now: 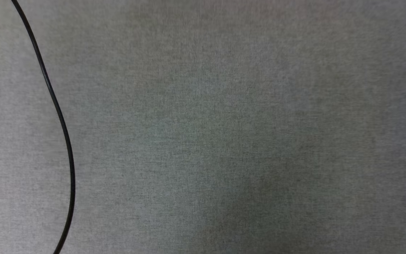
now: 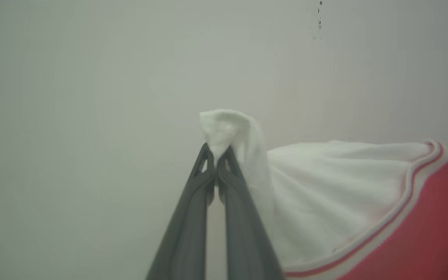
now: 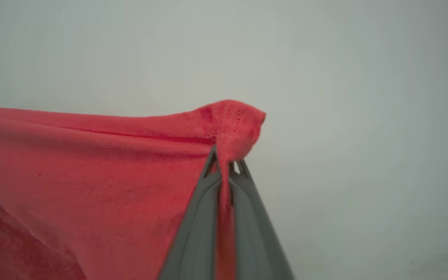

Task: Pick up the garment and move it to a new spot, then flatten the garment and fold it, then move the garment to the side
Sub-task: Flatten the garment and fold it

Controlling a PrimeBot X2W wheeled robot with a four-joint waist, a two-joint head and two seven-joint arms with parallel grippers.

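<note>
The garment (image 2: 344,186) spans sideways between both arms, white sleeve to red corner. The left gripper (image 2: 217,149) clamps the sleeve tip, the right gripper (image 3: 226,157) the red corner

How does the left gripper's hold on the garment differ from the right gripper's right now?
The left gripper pinches the garment at its white sleeve; the right gripper pinches its red body cloth. At the left gripper the cloth bunches above the tips; at the right gripper a strip also runs down between the fingers. Shared: both are shut on a small fold of the cloth.
</note>
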